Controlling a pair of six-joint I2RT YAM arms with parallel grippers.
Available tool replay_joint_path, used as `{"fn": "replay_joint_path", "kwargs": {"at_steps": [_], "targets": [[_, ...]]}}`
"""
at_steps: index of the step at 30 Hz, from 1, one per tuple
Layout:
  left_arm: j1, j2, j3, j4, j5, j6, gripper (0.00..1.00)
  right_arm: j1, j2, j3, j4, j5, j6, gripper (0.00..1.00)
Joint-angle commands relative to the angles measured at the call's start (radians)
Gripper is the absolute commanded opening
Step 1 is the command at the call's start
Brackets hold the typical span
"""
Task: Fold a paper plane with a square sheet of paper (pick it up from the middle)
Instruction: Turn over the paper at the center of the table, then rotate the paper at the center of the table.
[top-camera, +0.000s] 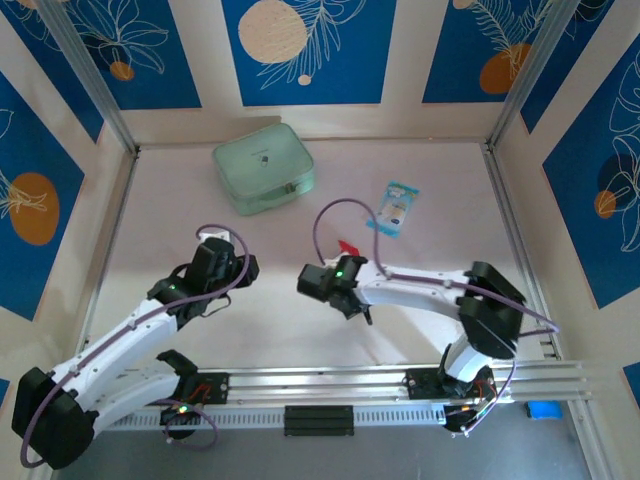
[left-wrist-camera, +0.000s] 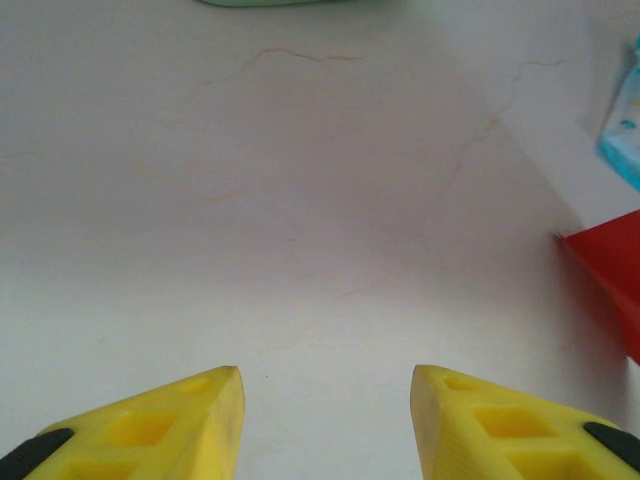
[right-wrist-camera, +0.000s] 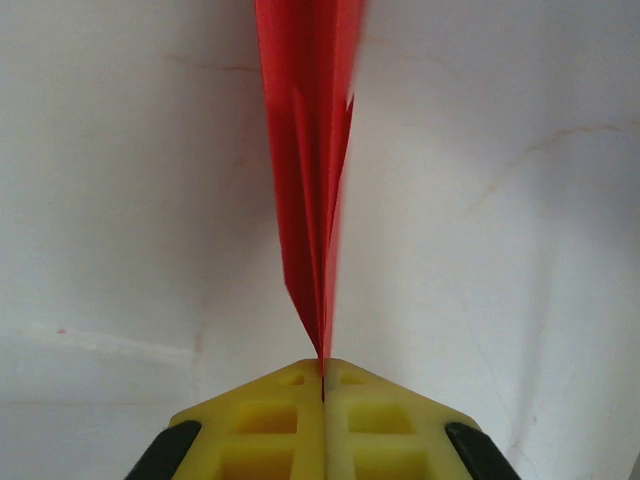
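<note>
The red paper plane (right-wrist-camera: 310, 150), folded into narrow layers, stands on edge and stretches away from my right gripper (right-wrist-camera: 322, 365). That gripper is shut on its near tip, above the table. From above, only a small red piece of the paper plane (top-camera: 348, 246) peeks out past the right gripper (top-camera: 345, 258) near the table's middle. My left gripper (left-wrist-camera: 325, 372) is open with nothing between its yellow fingers, well above bare table. It sits to the left (top-camera: 228, 245) of the right one, and a corner of the red paper (left-wrist-camera: 610, 270) shows at its right.
A pale green zip pouch (top-camera: 263, 166) lies at the back, left of centre. A small blue-white packet (top-camera: 396, 207) lies behind and to the right of the right gripper. Walls close the table's left, right and back sides.
</note>
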Motion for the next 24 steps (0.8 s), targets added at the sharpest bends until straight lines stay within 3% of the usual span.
{"fn": "replay_joint_path", "kwargs": {"at_steps": [1,9,16,19,24], "targets": [[0.012,-0.032,0.038,-0.065,-0.072,-0.004,0.49,0.047,0.076,0.058,0.036,-0.07,-0.044,0.08],[0.015,-0.026,0.03,-0.054,-0.046,-0.008,0.5,0.058,0.084,0.065,0.198,-0.248,-0.089,0.2],[0.016,0.026,0.029,-0.016,0.028,-0.012,0.5,-0.06,-0.144,-0.111,0.456,-0.49,-0.068,0.35],[0.018,0.058,0.032,0.006,0.08,-0.009,0.5,-0.176,-0.246,-0.241,0.602,-0.641,-0.01,0.33],[0.019,0.121,0.032,0.063,0.181,-0.007,0.49,-0.374,-0.306,-0.41,0.832,-0.918,0.073,0.21]]}}
